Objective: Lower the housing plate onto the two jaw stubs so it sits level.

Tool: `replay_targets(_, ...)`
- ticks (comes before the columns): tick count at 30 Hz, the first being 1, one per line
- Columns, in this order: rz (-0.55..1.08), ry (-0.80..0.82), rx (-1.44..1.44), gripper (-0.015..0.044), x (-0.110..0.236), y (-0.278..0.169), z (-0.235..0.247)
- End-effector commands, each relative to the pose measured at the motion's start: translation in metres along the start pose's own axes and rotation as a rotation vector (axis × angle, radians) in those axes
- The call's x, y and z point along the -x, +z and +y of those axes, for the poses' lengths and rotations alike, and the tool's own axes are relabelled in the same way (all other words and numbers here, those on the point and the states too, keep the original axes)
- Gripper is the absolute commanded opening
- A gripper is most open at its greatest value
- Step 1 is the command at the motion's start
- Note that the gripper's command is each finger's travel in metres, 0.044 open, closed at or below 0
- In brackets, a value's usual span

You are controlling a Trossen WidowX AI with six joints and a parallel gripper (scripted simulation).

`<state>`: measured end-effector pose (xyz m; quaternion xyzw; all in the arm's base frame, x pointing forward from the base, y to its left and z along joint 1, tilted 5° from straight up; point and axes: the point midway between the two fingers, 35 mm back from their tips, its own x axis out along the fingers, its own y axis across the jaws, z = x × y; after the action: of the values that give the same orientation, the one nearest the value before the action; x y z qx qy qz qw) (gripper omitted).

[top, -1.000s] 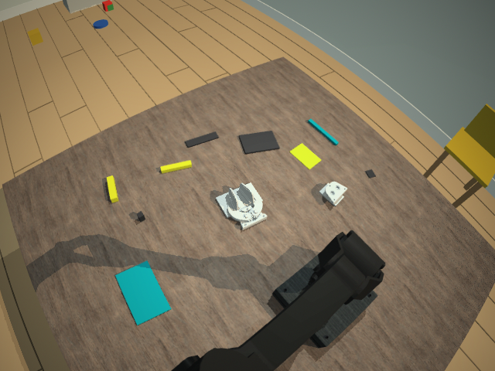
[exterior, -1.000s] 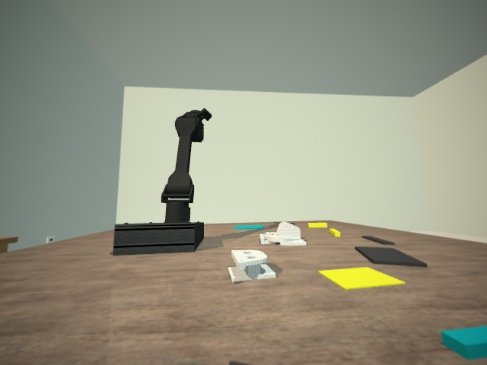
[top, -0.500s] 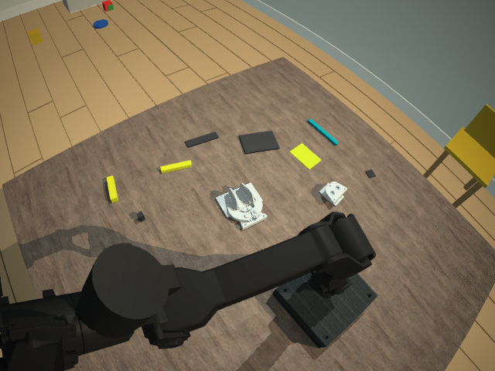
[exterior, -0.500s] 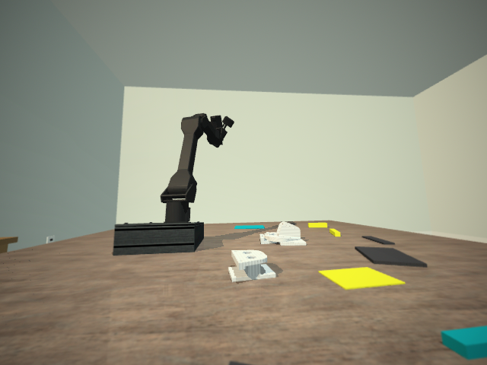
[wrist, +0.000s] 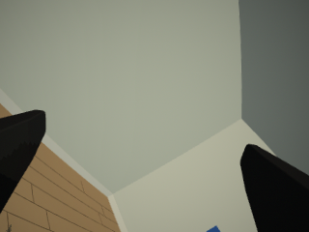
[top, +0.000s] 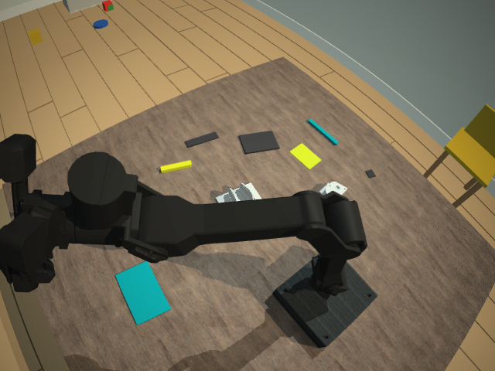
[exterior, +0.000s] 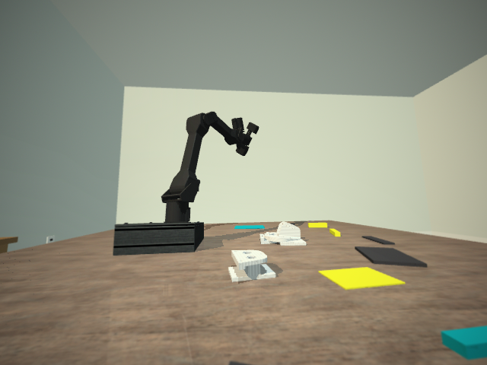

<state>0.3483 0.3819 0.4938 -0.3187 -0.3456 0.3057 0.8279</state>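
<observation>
The white housing plate [top: 333,187] lies on the table to the right of the white base with the two jaws [top: 238,192], apart from it; my arm partly covers both in the top view. In the exterior view the plate [exterior: 251,265] is the nearer white part and the jaw base [exterior: 283,234] is behind it. My gripper [exterior: 247,138] is high in the air, far above both parts. It is open and empty. In the wrist view the two dark fingers stand wide apart [wrist: 151,174], with only walls and floor between them.
The arm's dark base block [top: 324,297] stands at the table's near right. Flat pieces lie around: a teal sheet [top: 142,292], a yellow bar [top: 175,166], two dark slabs [top: 258,141], a yellow sheet [top: 305,155], a teal bar [top: 322,131]. A yellow chair [top: 473,153] stands off the table.
</observation>
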Motion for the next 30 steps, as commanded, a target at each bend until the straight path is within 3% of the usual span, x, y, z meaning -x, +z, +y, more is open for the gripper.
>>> replay_targets(1, 0.114, 0.017, 0.031, 0.044, 0.007, -0.048, -0.01)
replay_targets(15, 0.532, 0.044, 0.094, 0.044, 0.071, -0.206, -0.059)
replay_targets(30, 0.98, 0.082, 0.058, 0.044, 0.2, -0.341, -0.104)
